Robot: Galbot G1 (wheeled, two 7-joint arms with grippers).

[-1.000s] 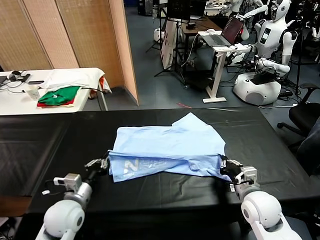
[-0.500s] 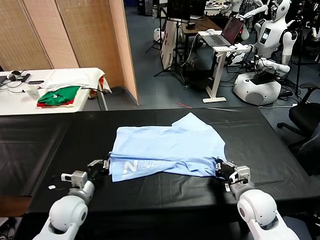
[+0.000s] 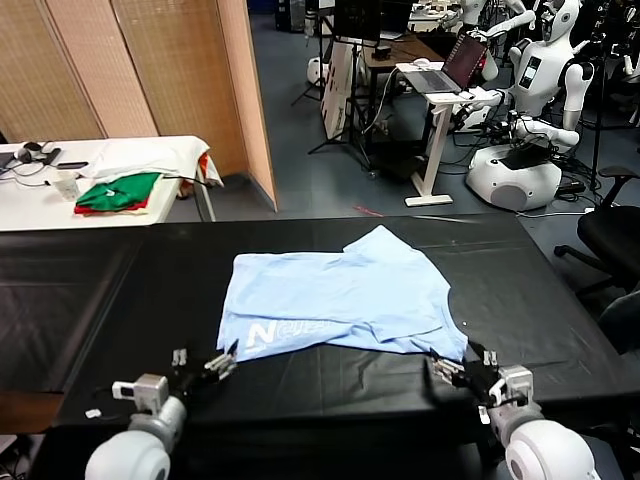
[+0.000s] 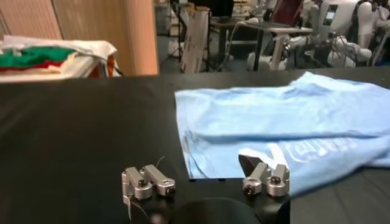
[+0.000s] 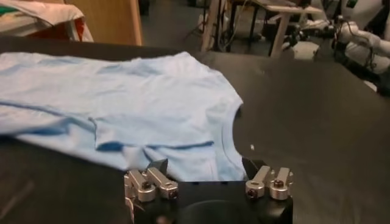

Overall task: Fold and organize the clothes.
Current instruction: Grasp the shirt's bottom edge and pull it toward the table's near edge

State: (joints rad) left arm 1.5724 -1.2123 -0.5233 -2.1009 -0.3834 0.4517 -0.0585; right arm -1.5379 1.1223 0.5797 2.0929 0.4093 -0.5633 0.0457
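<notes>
Your T-shirt (image 3: 340,295) lies part-folded across the middle of the black surface (image 3: 120,300), long axis running left to right, lettering at its near-left corner. Both grippers sit just off its near edge, left gripper (image 3: 208,366) and right gripper (image 3: 462,368) about equally close. A second ago they pinched that hem; now both are released and drawn back toward you.

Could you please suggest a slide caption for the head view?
Partly folded pale sky-blue cotton T-shirt on the black table, with left end effector and right end effector open just short of it.
</notes>
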